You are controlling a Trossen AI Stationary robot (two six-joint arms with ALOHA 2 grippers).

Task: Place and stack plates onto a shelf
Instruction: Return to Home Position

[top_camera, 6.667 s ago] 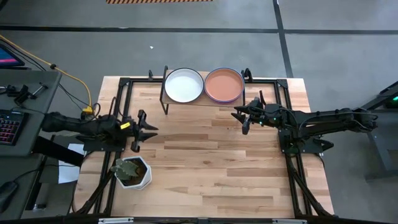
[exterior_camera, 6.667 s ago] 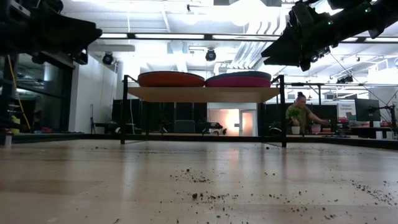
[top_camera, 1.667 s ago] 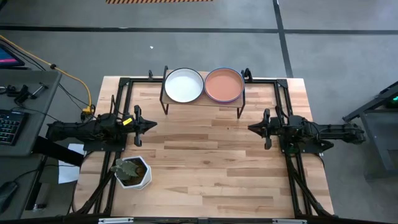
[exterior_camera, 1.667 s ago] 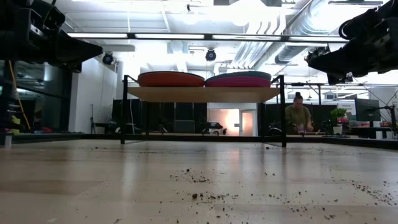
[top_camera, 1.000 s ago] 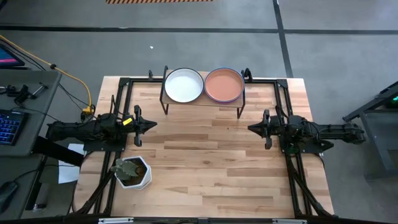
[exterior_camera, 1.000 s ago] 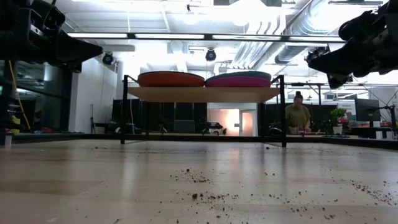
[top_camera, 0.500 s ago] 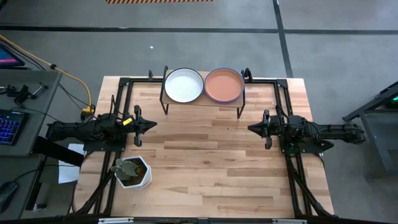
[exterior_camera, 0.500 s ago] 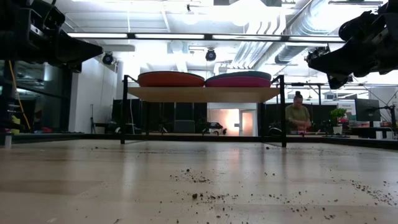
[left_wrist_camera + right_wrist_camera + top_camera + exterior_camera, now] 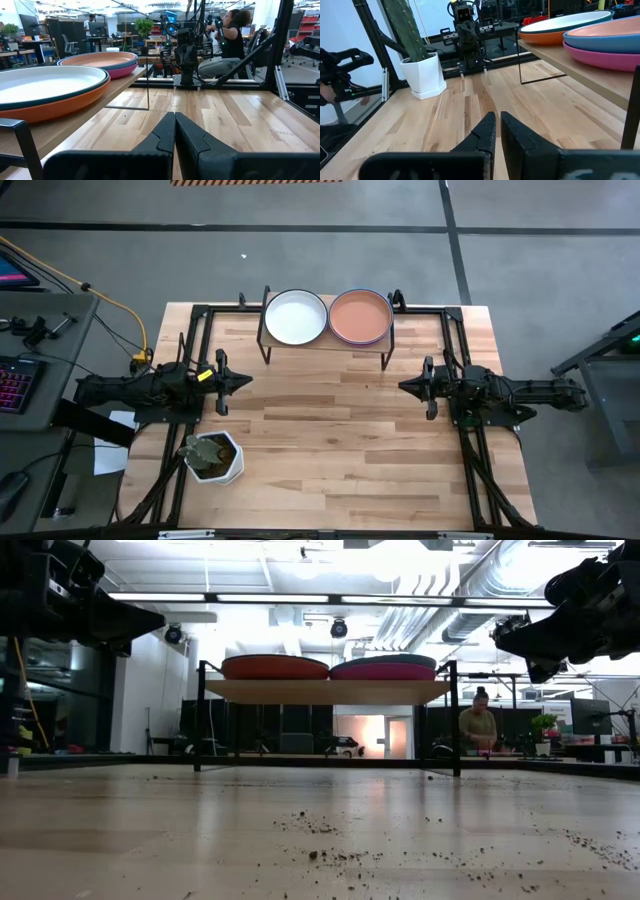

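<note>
Along the table's (image 9: pixel 330 442) far edge lies the shelf (image 9: pixel 325 691).

Matt plates (image 9: pixel 296 317) on light-wood shelf (image 9: pixel 325 691), black metal legs (image 9: pixel 197 730); smooth butcher-block tabletop (image 9: pixel 330 440).

One camera looks straight down; another skims the counter (image 9: pixel 320 830). All four views share the shelf (image 9: pixel 325 691).

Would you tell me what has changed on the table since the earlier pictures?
The right gripper drew back from beside the shelf to the right side of the table; the left gripper shifted slightly toward the far edge. Neither holds anything. The white plate, the salmon plate and the plant pot stayed put.
</note>
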